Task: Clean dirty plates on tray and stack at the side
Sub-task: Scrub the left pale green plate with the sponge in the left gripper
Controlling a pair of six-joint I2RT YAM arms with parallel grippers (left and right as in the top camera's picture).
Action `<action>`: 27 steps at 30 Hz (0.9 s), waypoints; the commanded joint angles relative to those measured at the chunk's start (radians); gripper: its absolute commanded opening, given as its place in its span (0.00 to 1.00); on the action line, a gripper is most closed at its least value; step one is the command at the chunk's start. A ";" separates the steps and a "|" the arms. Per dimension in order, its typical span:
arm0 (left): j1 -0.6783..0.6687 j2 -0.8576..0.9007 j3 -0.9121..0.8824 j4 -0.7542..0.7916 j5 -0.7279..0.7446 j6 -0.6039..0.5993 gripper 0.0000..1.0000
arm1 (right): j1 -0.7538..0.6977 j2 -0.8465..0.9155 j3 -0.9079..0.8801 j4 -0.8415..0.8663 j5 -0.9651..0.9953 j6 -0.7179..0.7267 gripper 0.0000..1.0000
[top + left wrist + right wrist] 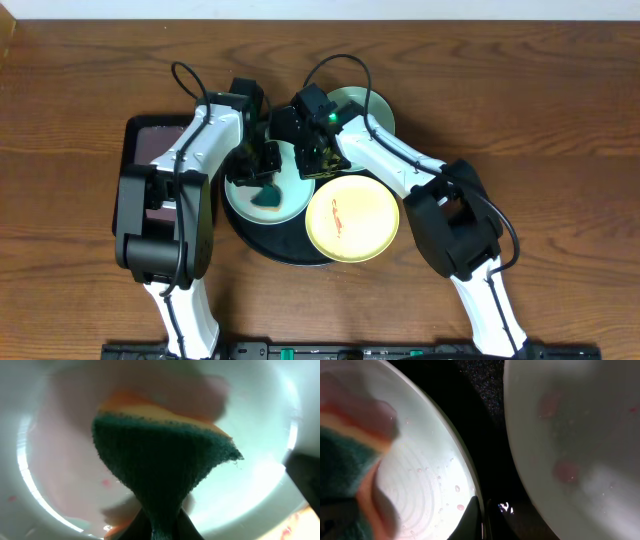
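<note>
A mint-blue plate (292,198) lies on the left of the black tray (285,248). My left gripper (262,165) is shut on a green-and-yellow sponge (160,460) and presses it onto this plate (265,460), where a few small red specks show. My right gripper (316,160) is shut on the plate's right rim (470,480), one finger on each side of it. A yellow plate (352,217) with red smears lies on the tray's right part and also shows in the left wrist view. A second mint-blue plate (368,106) lies behind the arms at the tray's far side.
A rectangular dark maroon tray (150,150) sits on the wooden table to the left of the black tray, partly under my left arm. Both arms cross over the back of the black tray.
</note>
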 commanded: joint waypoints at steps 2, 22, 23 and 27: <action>-0.004 0.022 -0.006 0.089 0.105 0.076 0.07 | 0.011 0.034 0.001 -0.018 0.024 -0.018 0.01; -0.007 0.022 -0.006 -0.058 -0.004 0.095 0.07 | 0.010 0.034 0.001 -0.021 0.024 -0.018 0.01; -0.007 0.022 -0.006 -0.051 0.074 0.163 0.07 | 0.010 0.035 0.001 -0.021 0.023 -0.018 0.01; -0.004 0.022 -0.005 0.037 0.165 0.245 0.07 | 0.008 0.035 0.001 -0.021 0.013 -0.018 0.01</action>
